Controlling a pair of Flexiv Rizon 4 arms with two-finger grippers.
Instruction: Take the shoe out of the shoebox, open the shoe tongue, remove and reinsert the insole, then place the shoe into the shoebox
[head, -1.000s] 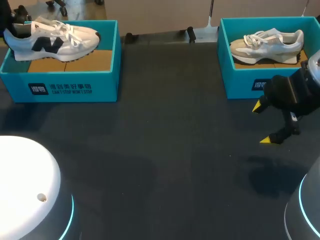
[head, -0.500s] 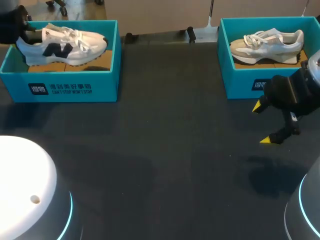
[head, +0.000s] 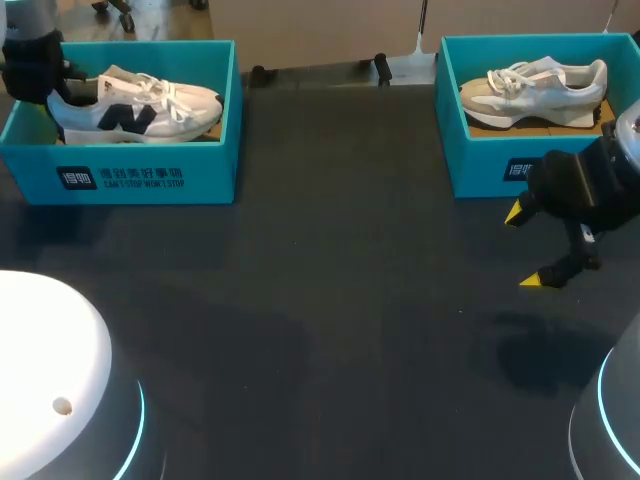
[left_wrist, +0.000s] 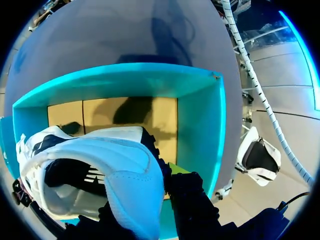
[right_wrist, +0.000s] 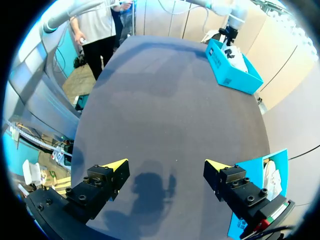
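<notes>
A white shoe (head: 140, 105) with a dark side mark sits low inside the left teal shoebox (head: 120, 172), toe toward the box's right wall. My left gripper (head: 32, 62) is at the box's far left end, shut on the shoe's heel. In the left wrist view the heel (left_wrist: 125, 175) fills the gap between the fingers of the left gripper (left_wrist: 145, 200), above the box's cardboard floor (left_wrist: 100, 112). I cannot tell whether the sole touches that floor. My right gripper (head: 530, 247) hangs open over bare table in front of the right box, nothing between its tips (right_wrist: 166, 165).
A second teal shoebox (head: 480, 170) at the back right holds a pale grey-white shoe (head: 530, 80). In the right wrist view this box (right_wrist: 252, 200) is beside the right gripper, and the left box (right_wrist: 232, 70) stands far ahead across the dark table (head: 330, 300).
The left gripper has carried the shoe to the right and down, from above the box's left rim to low inside the box. The right arm has not moved.
</notes>
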